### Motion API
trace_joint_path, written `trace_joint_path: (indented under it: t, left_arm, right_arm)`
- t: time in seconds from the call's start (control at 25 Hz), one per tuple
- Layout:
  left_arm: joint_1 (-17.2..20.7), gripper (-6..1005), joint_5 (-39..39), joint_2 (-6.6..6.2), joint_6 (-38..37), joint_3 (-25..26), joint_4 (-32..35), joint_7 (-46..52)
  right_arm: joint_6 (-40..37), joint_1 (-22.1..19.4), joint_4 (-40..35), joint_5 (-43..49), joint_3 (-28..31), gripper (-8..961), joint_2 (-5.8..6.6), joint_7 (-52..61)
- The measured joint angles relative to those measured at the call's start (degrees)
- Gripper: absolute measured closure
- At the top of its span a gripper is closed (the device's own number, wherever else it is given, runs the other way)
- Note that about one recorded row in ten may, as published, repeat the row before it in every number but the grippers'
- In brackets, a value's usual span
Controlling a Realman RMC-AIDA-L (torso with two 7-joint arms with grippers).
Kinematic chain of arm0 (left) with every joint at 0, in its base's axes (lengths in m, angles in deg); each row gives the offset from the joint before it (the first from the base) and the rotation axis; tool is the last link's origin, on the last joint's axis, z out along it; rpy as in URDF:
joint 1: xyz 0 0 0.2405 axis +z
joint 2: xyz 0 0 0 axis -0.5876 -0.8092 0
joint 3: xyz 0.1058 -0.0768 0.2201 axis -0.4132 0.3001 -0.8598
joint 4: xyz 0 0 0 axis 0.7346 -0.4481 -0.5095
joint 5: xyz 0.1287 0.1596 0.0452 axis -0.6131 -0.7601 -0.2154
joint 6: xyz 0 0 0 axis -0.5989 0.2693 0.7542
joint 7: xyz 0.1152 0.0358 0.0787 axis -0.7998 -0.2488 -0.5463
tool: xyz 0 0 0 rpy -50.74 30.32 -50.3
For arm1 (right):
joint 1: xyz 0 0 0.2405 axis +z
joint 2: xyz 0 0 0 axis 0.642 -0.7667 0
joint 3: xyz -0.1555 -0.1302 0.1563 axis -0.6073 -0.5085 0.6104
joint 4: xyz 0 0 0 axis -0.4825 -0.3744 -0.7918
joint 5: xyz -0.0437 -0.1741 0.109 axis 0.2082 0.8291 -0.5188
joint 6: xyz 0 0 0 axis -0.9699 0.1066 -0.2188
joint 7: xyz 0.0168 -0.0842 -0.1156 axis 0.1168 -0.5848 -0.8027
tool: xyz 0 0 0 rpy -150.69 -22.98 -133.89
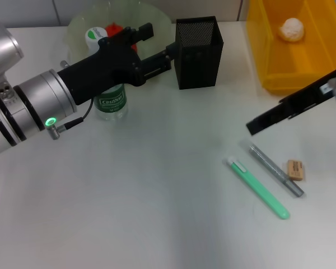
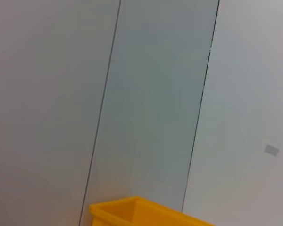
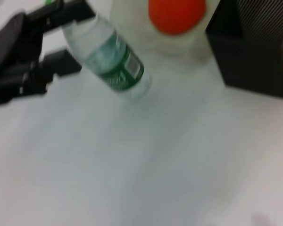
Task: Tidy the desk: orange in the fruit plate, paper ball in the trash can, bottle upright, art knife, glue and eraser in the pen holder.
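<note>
Left gripper (image 1: 135, 51) is open in front of the bottle (image 1: 111, 103), standing on the white desk (image 1: 157, 196) before the fruit plate (image 1: 78, 28). One orange (image 3: 177, 14) sits in that plate, one paper ball (image 1: 292, 29) in the trash can (image 1: 269, 67). Right gripper (image 1: 257, 126) hangs near the eraser (image 1: 295, 169); grip unclear.

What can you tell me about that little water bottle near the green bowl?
The bottle is small and of clear plastic, with a dark green label and a white cap. It stands upright on the white desk, just in front of the pale-green fruit plate that holds the orange. The left gripper reaches across its upper part, hiding much of it from the head camera; the right wrist view shows the open black jaws in front of its top.
</note>
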Motion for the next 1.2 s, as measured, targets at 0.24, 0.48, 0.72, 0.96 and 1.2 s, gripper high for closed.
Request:
trace_joint_path:
  t: [0.24, 0.48, 0.72, 0.96, 1.2]
  left_arm:
    - [-0.49, 231, 0.33, 0.19, -0.21, 0.36, -1.54, 0.02]
    - [-0.55, 231, 1.26, 0.12, -0.37, 0.33, -2.07, 0.17]
    - [-0.6, 231, 1.79, 0.11, -0.39, 0.36, -2.92, 0.34]
    - [-0.6, 231, 1.85, 0.11, -0.32, 0.38, -3.07, 0.36]
    - [-1.3, 231, 1.9, 0.03, -0.16, 0.5, -3.76, 0.25]
  right_arm:
    - [0.73, 4.05, 0.64, 8.15, -11.75, 155, -0.9, 5.89]
    - [4.37, 5.89, 3.67, 9.34, -18.3, 155, -1.04, 7.41]
    - [10.2, 8.47, 11.3, 9.11, -23.6, 156, -1.26, 8.09]
    - [14.05, 9.96, 15.12, 8.95, -29.12, 156, -1.45, 9.55]
    - [16.46, 10.91, 17.89, 6.71, -30.78, 155, -1.49, 10.41]
